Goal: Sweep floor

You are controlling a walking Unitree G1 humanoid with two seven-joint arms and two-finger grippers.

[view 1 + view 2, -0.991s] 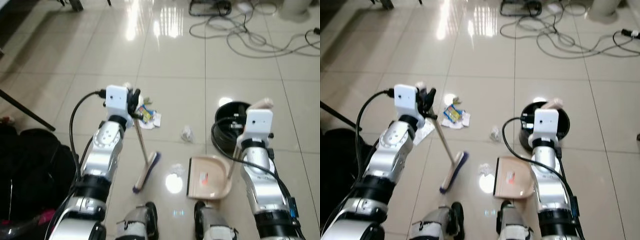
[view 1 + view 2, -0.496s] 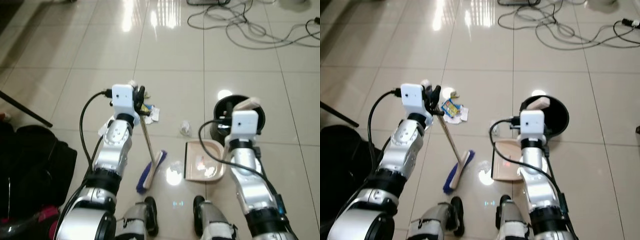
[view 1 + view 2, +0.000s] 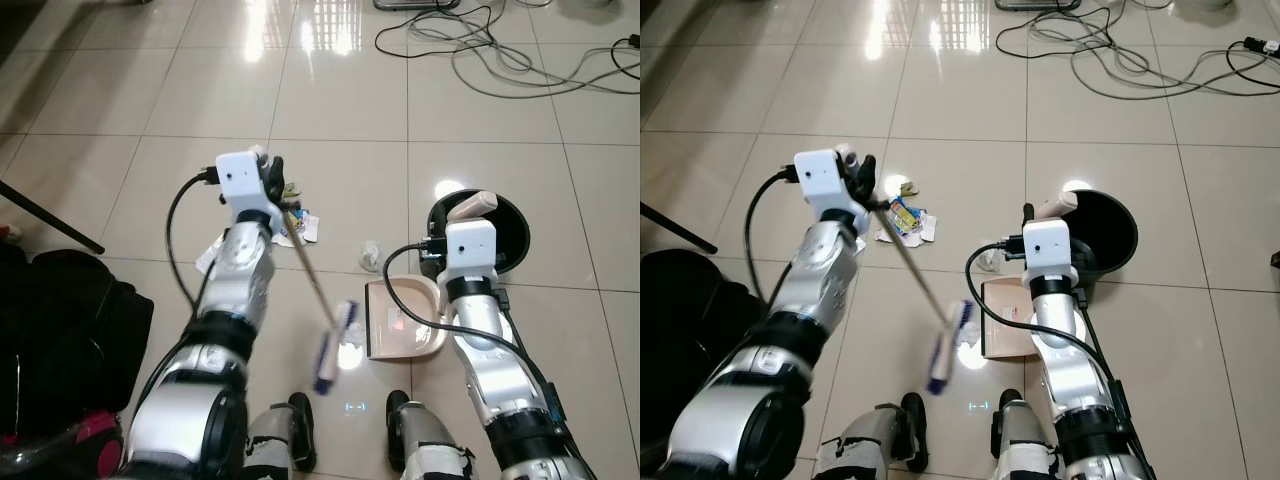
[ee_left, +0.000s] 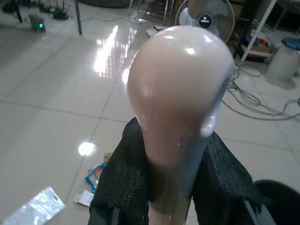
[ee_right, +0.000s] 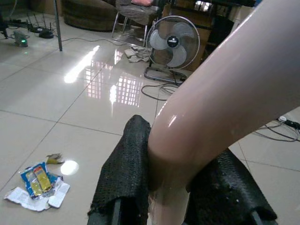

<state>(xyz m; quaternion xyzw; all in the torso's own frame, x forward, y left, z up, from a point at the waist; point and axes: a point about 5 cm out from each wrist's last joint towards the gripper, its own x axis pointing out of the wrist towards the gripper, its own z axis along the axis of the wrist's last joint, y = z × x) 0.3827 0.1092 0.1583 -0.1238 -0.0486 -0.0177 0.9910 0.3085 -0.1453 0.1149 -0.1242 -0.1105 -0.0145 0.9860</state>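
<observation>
- Broom [image 3: 335, 340] clamped at its rounded pink handle top by left gripper [image 3: 272, 180], black fingers [image 4: 123, 173] pressed against both sides of the shaft; brush head down on the tiled floor [image 3: 120, 130], just beside the open lip of the dustpan [image 3: 402, 318].
- Dustpan flat on the floor between the broom head and the black bin [image 3: 515, 235]; its curved pink handle pinched by right gripper [image 5: 180, 187], fingers tight around it.
- Litter to gather: snack wrappers [image 3: 902, 218] near the left gripper, crumpled paper [image 3: 371, 256] near the pan's far corner, a white scrap close to the brush head.
- Judged handling: broom light, shaft stiff, smooth glossy plastic likely to twist or slip in a two-finger hold; grip just below the knob looks sensible as a stop.
- Paper scraps light, apt to skid on the polished tile; short, low strokes toward the pan advisable.
- Cables [image 3: 500, 60] well apart, toward the far edge of the floor.
</observation>
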